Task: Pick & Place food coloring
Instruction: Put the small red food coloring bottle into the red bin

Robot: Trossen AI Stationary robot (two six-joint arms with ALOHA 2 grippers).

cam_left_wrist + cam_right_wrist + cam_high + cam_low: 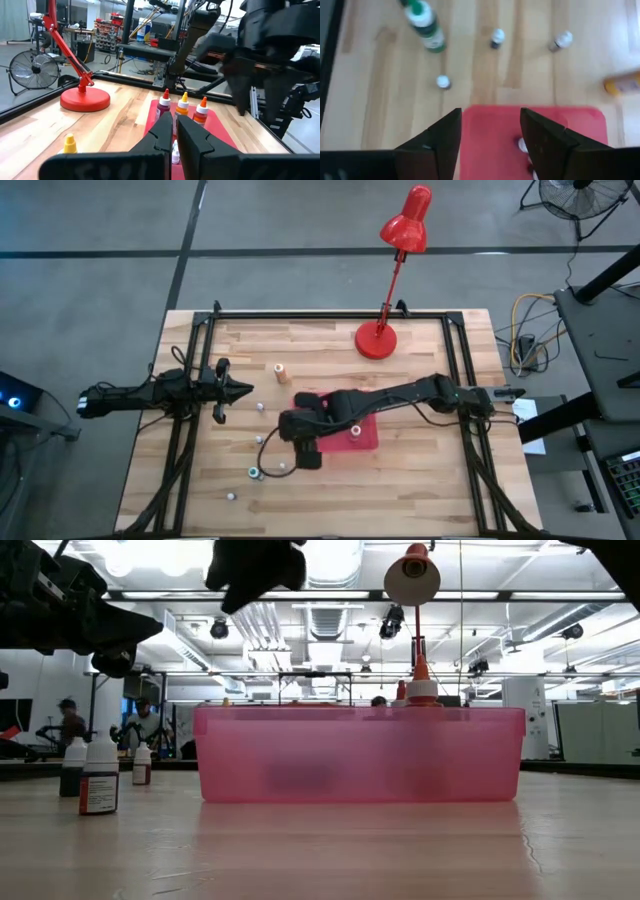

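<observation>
The food coloring bottles are partly in the red tray (365,442) and partly loose on the table. Three taller bottles with orange and yellow caps (183,103) stand in the tray, and a white cap (522,145) shows in it. Small white-capped bottles (259,407) (442,81), a teal-green bottle (255,473) (427,25) and an orange bottle (280,370) stand on the wood left of the tray. My right gripper (300,442) (490,145) is open and empty above the tray's left edge. My left gripper (238,390) (175,137) is shut and empty at the table's left, pointing toward the tray.
A red desk lamp (378,338) stands on its round base at the table's far side, behind the tray. A dark metal frame (330,314) runs around the table. Bare wood lies near and right of the tray. People show in the room beyond in the low view (68,720).
</observation>
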